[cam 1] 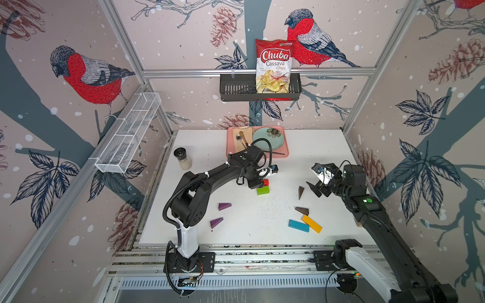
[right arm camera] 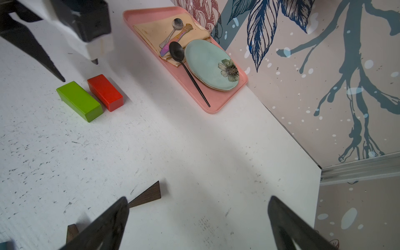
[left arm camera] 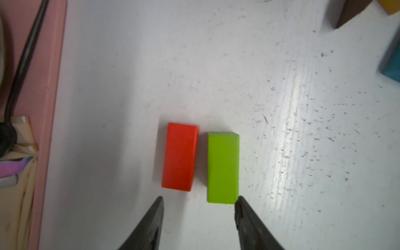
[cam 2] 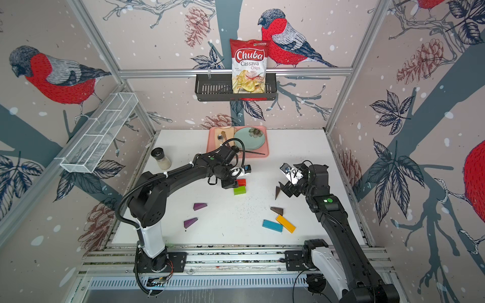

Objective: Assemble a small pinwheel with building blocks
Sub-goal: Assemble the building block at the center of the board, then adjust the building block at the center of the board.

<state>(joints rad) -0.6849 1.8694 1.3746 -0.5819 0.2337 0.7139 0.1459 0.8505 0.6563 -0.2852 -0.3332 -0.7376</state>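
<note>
Left tool (left arm camera: 199, 198): jaws apart, nothing between them. It points down at the bench (cam 1: 262, 236) at a slight tilt, just off one short end of the green block (left arm camera: 223, 167). One fingertip (left arm camera: 239, 202) sits at the green block's corner; can't tell whether it touches. The left arm is stretched forward from its base, elbow bent, wrist turned down.

The red block (left arm camera: 179, 157) lies flat alongside the green block on its tray side, long sides parallel with a narrow gap, slightly offset lengthwise. That pair is all there is of the pinwheel; the other blocks lie loose.

- Two purple wedges (cam 1: 225, 206) (cam 1: 216, 222): left of the green block, nearer the arm bases, apart from each other.
- Dark brown wedges (cam 1: 301, 192) (cam 1: 302, 210): right of the green block.
- Blue bar (cam 1: 298, 226) and yellow bar (cam 1: 311, 223): right and nearer the bases, just beside each other.

Right tool (right arm camera: 198, 198): jaws wide apart, empty. It is held above the bench well right of the green block, tilted, one finger beside a brown wedge. The right forearm angles up from its base.

Pink tray (right arm camera: 220, 101): beyond the green block, by the back wall.
</note>
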